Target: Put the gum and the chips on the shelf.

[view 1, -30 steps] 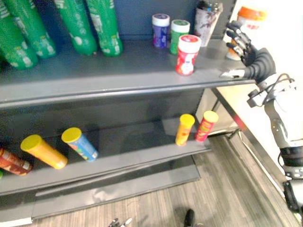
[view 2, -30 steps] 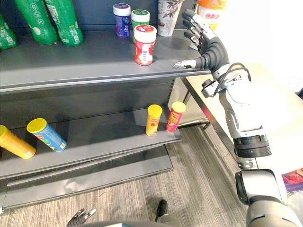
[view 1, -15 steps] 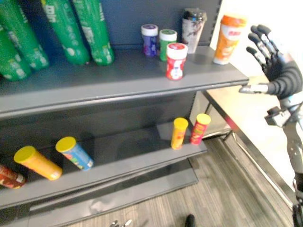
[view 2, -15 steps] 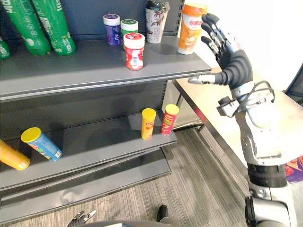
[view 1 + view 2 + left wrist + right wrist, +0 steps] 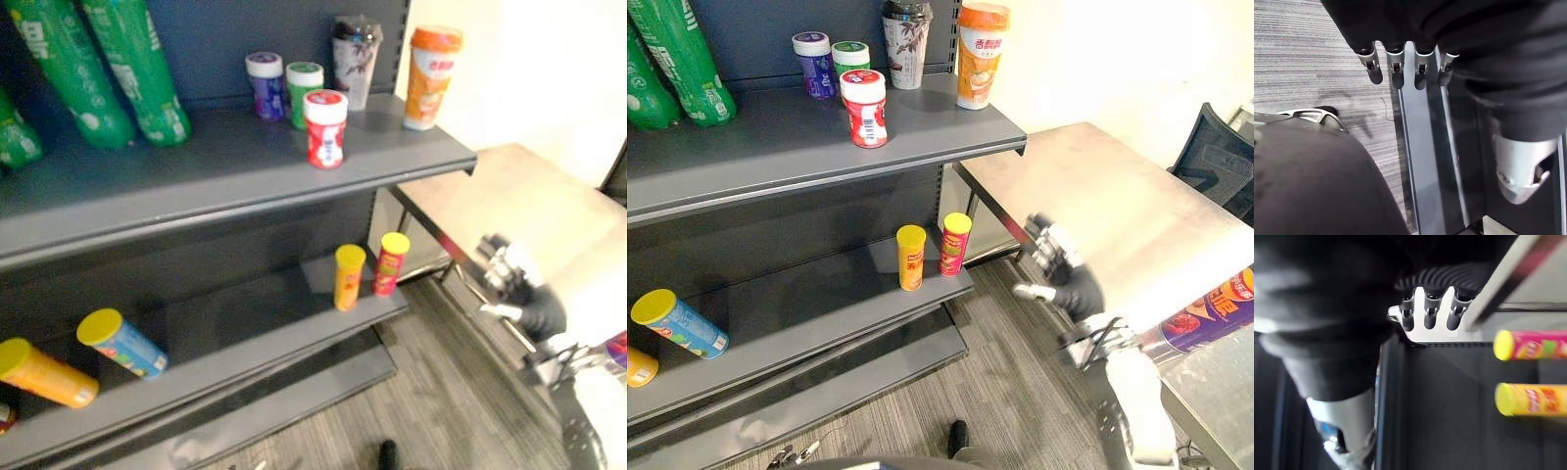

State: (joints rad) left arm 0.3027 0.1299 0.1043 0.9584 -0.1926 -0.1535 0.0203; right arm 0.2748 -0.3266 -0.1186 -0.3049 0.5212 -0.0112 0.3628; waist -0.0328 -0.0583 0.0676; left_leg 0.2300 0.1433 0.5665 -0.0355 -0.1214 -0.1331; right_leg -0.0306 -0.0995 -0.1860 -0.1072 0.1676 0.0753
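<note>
1. While the red-lidded gum jar (image 5: 865,108) stands upright near the front edge of the upper shelf (image 5: 774,147), two more gum jars stand behind it by the back wall. One is a purple jar (image 5: 811,64) and the other a green jar (image 5: 850,59), just beside each other.
2. Further along that shelf, toward the bench (image 5: 1117,196), a dark cup (image 5: 904,39) and an orange cup (image 5: 980,54) stand upright. Green bottles (image 5: 681,59) stand at the opposite end.
3. On the lower shelf (image 5: 823,294), near the end by the bench, a yellow chips can (image 5: 911,257) and a red chips can (image 5: 954,243) stand side by side. Both have yellow lids.
4. At the far end of the lower shelf, a blue can (image 5: 681,323) with a yellow lid stands upright. An orange can (image 5: 637,367) stands just beside it, cut off by the view's edge.
5. The right robot hand (image 5: 1063,279) is released, with its fingers (image 5: 1430,313) straight and nothing in it. It hangs over the floor (image 5: 1019,392) by the bench's near edge, near the bench end of the shelves.
6. The left robot hand (image 5: 1395,73) is released too, with straight fingers pointing down over the grey striped floor, empty.
7. A purple-and-red tube (image 5: 1210,315) lies at the bench's near end, and I cannot tell what it holds.
</note>
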